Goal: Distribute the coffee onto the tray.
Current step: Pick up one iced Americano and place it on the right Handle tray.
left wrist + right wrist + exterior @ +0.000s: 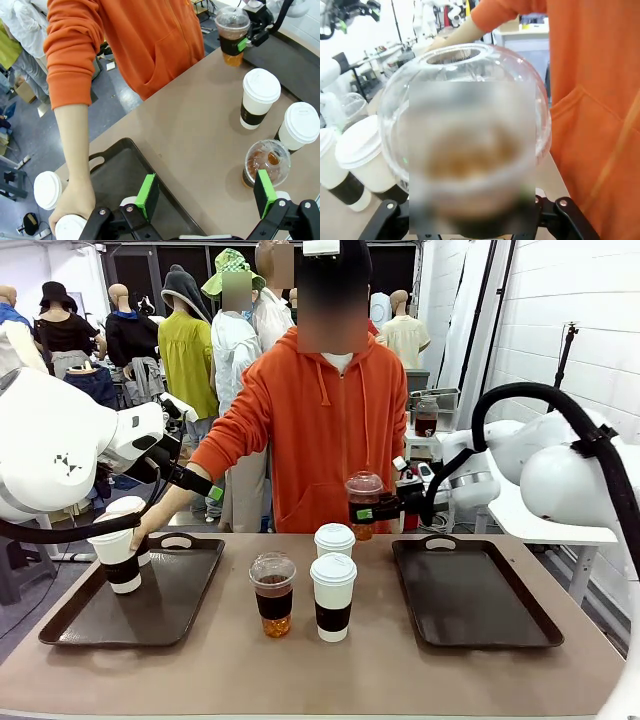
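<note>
**Right gripper**: the jaws are closed on a clear domed cup of amber-brown drink, gripping it at the dark band. The cup is upright and lifted off the table, between the middle cups and the right tray. In the right wrist view the dome sits directly between the fingers. The right tray carries nothing.

**Left gripper**: the jaws stand wide apart with the green pads facing each other and nothing held between them. It hangs above the table beside the inner edge of the left tray.

**Middle of the table:** three cups stand upright.
- A second clear cup is nearest the left tray.
- A white cup with a dark band is just beside it.
- Another white cup stands behind that one, nearer the person.

**Left tray:** the person's hand is wrapped around a white banded cup at the tray's outer edge. One more white cup is just behind it. Whether either cup is resting on the tray cannot be told.
</note>
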`<state>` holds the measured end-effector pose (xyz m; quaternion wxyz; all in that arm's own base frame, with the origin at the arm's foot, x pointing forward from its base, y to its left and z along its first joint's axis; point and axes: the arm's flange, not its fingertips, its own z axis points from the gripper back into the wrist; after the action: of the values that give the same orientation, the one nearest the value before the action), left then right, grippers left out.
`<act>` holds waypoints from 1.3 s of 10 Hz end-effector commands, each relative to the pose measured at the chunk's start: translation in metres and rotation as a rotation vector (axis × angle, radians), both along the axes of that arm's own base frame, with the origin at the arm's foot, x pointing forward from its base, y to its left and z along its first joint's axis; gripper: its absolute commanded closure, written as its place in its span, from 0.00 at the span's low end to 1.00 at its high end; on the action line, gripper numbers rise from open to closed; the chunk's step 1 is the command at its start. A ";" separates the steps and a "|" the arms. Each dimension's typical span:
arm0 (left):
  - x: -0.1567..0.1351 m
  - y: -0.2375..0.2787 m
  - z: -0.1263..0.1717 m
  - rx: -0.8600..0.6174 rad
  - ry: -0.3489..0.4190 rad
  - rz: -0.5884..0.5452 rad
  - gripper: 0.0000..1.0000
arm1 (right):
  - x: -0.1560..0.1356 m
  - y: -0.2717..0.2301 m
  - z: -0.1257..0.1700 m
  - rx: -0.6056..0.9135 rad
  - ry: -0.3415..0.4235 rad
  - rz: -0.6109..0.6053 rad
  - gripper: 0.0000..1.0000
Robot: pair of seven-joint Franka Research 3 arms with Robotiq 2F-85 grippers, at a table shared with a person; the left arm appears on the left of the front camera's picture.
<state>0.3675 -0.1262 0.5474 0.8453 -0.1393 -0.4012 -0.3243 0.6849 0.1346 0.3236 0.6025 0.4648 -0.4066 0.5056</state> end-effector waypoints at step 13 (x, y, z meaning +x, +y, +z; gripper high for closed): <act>0.000 0.001 0.000 -0.006 0.002 0.001 0.00 | -0.064 -0.133 -0.024 0.037 -0.108 -0.120 0.35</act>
<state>0.3674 -0.1263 0.5475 0.8452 -0.1393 -0.4012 -0.3244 0.6247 0.0001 0.2998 0.6167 0.4155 -0.4509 0.4936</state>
